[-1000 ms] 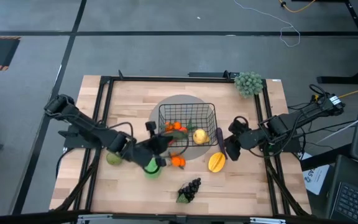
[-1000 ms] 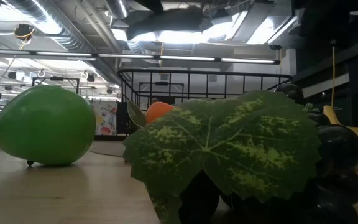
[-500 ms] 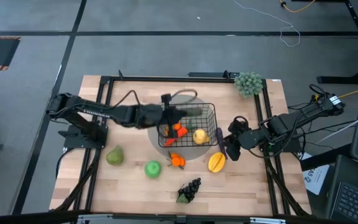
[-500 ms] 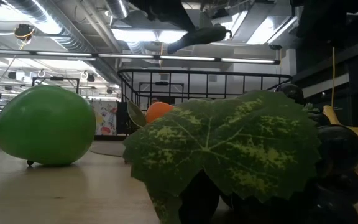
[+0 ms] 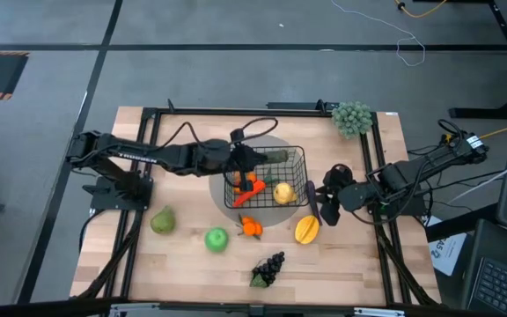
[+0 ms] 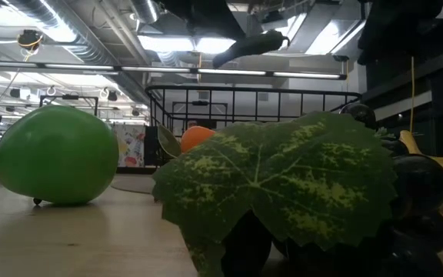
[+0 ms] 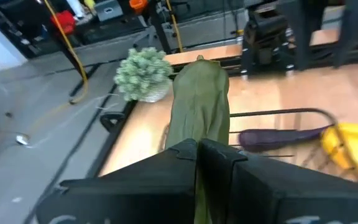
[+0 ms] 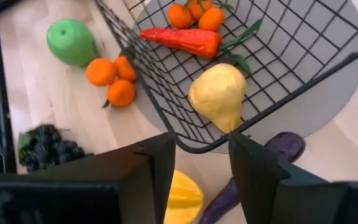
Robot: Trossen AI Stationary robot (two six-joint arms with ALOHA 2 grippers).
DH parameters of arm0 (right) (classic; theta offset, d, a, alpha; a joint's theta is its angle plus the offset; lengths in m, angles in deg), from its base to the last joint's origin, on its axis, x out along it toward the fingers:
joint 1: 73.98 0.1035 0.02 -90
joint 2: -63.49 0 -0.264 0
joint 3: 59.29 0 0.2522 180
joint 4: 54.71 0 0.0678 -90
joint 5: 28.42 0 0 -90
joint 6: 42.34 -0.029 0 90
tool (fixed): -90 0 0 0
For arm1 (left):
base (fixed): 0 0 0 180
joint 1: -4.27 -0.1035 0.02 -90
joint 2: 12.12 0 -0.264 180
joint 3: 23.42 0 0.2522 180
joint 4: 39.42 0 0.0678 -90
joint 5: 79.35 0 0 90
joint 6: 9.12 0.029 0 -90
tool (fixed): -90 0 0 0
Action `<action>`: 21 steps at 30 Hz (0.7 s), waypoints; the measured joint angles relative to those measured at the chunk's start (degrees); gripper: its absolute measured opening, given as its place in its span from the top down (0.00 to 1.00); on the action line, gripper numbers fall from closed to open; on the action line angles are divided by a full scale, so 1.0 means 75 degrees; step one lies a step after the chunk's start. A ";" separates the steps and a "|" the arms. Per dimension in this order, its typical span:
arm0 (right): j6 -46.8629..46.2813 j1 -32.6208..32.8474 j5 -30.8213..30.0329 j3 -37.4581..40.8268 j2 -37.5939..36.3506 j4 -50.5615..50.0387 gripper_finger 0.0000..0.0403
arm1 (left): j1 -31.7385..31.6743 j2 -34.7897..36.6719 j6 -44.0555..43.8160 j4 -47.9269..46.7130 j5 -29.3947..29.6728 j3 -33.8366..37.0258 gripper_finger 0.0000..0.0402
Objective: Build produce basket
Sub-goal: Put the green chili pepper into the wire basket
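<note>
Basket (image 5: 267,179) sits mid-table, holding carrot (image 5: 245,187), oranges (image 5: 242,179) and yellow fruit (image 5: 283,194). Left gripper (image 5: 252,158) hovers over its ten-o'clock corner, jaws clamped on the cucumber (image 7: 199,106). Right gripper (image 5: 323,201) waits at three o'clock, jaws apart, empty, beside the eggplant (image 5: 312,197).

The overhead camera looks straight down; the low one sits at tabletop level behind the dark grape cluster (image 6: 337,223). Both wrist cameras share the black wire-mesh basket (image 8: 272,56).
</note>
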 joint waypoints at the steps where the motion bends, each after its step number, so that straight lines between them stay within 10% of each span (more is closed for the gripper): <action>1: 0.0111 -0.0002 0.0028 0.0000 0.0000 0.0001 0.65 | 0.0093 0.0000 -0.0092 0.0000 0.0003 0.0000 1.00; 21: 0.1451 -0.0026 -0.0112 0.0000 0.0000 0.0001 0.65 | 0.1403 0.0000 -0.0201 -0.0186 0.0008 -0.0008 1.00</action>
